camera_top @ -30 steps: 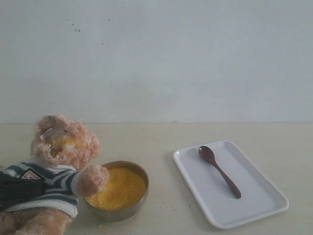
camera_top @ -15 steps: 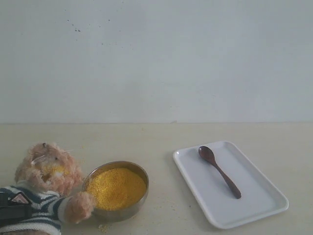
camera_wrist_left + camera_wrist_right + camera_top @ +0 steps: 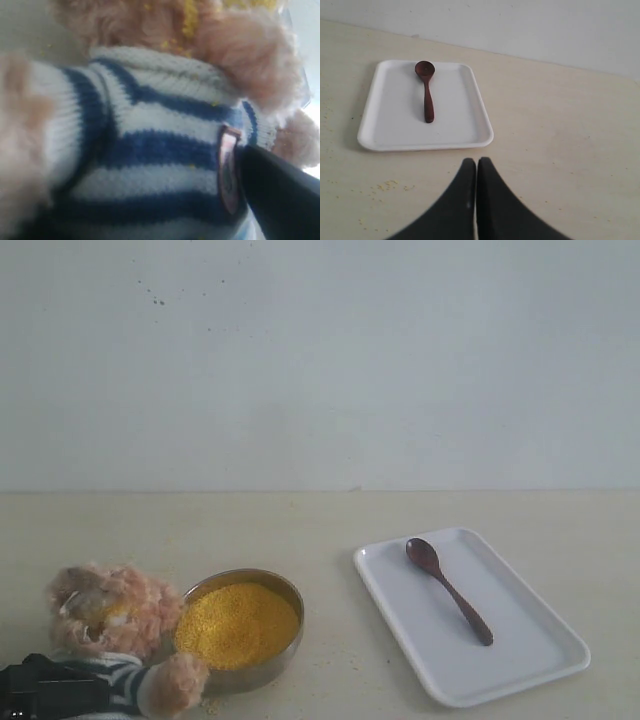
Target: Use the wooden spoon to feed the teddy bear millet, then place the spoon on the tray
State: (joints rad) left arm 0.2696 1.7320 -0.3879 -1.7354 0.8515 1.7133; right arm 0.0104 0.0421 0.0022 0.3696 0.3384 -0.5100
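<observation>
The teddy bear (image 3: 112, 612) lies low at the front left beside the steel bowl (image 3: 291, 592) of yellow millet (image 3: 238, 623), with yellow grains on its muzzle. My left gripper (image 3: 40, 692) is opening at the bear's striped torso. In the left wrist view the striped shirt (image 3: 150, 130) fills the picture, with one black finger (image 3: 285, 195) by the badge. The wooden spoon (image 3: 448, 589) (image 3: 426, 92) lies on the white tray (image 3: 530, 640) (image 3: 462, 125). My right gripper (image 3: 476, 163) is shut and empty, short of the tray's near rim; it is out of the exterior view.
Loose millet grains (image 3: 385, 186) are scattered on the beige table near the tray and in front of the bowl (image 3: 210, 703). A plain white wall backs the table.
The bear has been lowered from an upright pose by the bowl down toward the front left edge by my left gripper. Spoon, tray and bowl have not moved.
</observation>
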